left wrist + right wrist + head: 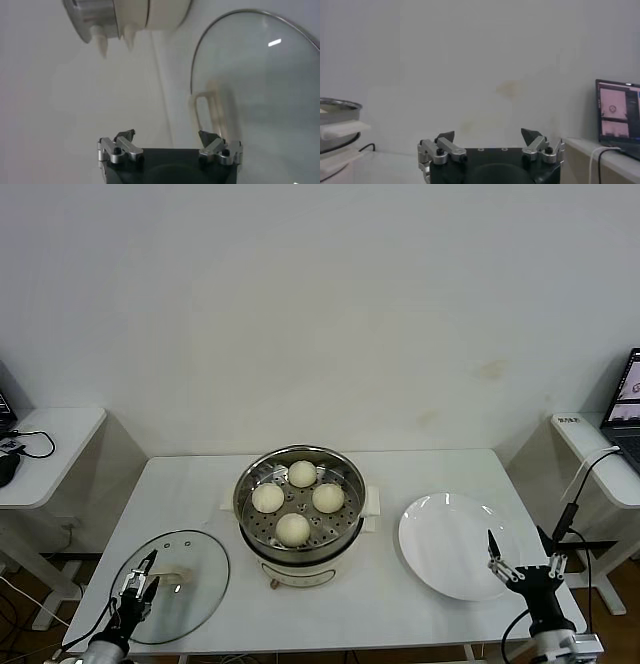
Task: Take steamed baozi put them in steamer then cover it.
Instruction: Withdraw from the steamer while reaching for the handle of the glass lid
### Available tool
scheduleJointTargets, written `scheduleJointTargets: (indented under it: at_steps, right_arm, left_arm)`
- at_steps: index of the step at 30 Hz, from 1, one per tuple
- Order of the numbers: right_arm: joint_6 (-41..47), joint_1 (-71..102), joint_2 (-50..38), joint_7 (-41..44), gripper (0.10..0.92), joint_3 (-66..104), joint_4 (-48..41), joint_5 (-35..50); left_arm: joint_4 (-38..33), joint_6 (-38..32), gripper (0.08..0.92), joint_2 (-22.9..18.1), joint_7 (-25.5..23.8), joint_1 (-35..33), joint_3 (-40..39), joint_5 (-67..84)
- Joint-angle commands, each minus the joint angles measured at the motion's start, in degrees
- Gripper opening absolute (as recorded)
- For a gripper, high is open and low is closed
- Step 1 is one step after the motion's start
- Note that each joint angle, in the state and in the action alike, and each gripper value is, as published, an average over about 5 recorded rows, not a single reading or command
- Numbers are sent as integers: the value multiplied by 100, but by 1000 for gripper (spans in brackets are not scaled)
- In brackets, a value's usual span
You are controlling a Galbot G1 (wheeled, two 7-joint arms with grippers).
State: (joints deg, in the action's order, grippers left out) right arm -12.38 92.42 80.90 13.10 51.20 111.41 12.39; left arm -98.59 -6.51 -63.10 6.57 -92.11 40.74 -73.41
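L pincer (pixel 143 576) released, fingers spread, hovering over cover (pixel 172 586), which lies flat on table (pixel 200 484) front-left. R pincer (pixel 520 569) released, idle at front-right edge beside white plate (pixel 455 546). Centre: steamer (pixel 300 514), uncovered, w/ four steamed baozi (pixel 293 529) inside.

The white table (pixel 330 609) carries the steamer (pixel 300 529), the cover (pixel 185 584) and a plate (pixel 455 544).

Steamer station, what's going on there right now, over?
Left gripper jaws open over the cover; right gripper open, idle by the plate. Four baozi in the steamer, cover off. Nothing in the way.
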Motion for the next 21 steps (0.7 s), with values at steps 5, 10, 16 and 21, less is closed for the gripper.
scheduleJointTargets:
  at_steps: [5,10,16,21]
  right_arm:
    - [-39,93,128,32,823,-8,-10,-58]
    - [-61,116,180,51,823,-51,-45,-112]
    - [-59,109,221,69,823,-77,-60,-128]
    - [-49,106,232,83,823,-85,-65,-137]
  left_arm:
    - [400,45,823,49,-120,527,-210,-59]
    - [494,67,823,117,-149,653,-202,49]
    - [633,85,823,145,-203,756,-252,171]
    - [724,89,823,136,-192,845,-267,208]
